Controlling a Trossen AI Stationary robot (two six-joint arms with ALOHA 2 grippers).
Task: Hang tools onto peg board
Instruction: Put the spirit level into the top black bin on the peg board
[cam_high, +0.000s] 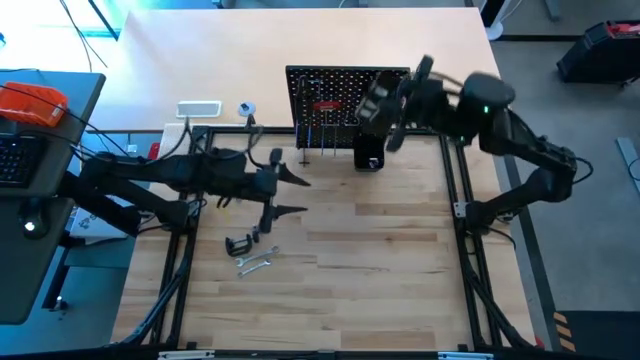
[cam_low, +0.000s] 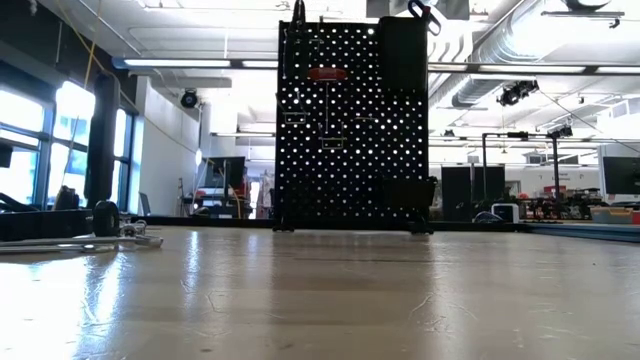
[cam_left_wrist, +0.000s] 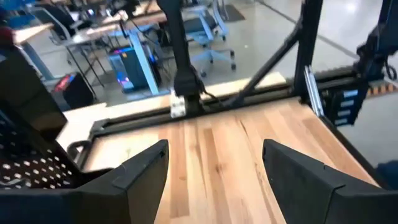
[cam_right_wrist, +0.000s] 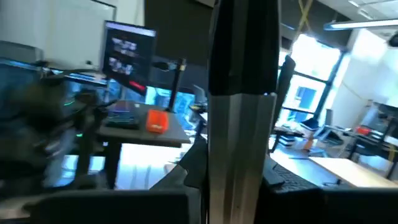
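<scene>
The peg board (cam_high: 340, 88) stands upright at the table's far middle, a red-handled screwdriver (cam_low: 327, 73) hanging high on its face (cam_low: 350, 130). A tall black box holder (cam_low: 402, 60) is fixed at the board's right. My right gripper (cam_high: 383, 112) is up by that holder, shut on a black-and-silver bar (cam_right_wrist: 239, 124). My left gripper (cam_high: 296, 195) hovers open over the table's left middle, nothing between its fingers (cam_left_wrist: 214, 168). A black C-clamp (cam_high: 240, 243) and two silver wrenches (cam_high: 255, 265) lie flat on the table near it. My right gripper pinches the black-and-silver bar between its two fingers, one on each side of the silver part (cam_right_wrist: 239, 193). The bar stands upright across the fingers, lifted clear of the table, its black part (cam_right_wrist: 242, 43) rising above them. The fingers point about level toward the board.
Black frame rails (cam_high: 455, 200) run along the table's left and right sides. A white box (cam_high: 198, 108) and a small blue-white item (cam_high: 246, 108) lie behind the board's left. Open wood (cam_high: 380, 260) spreads across the near middle.
</scene>
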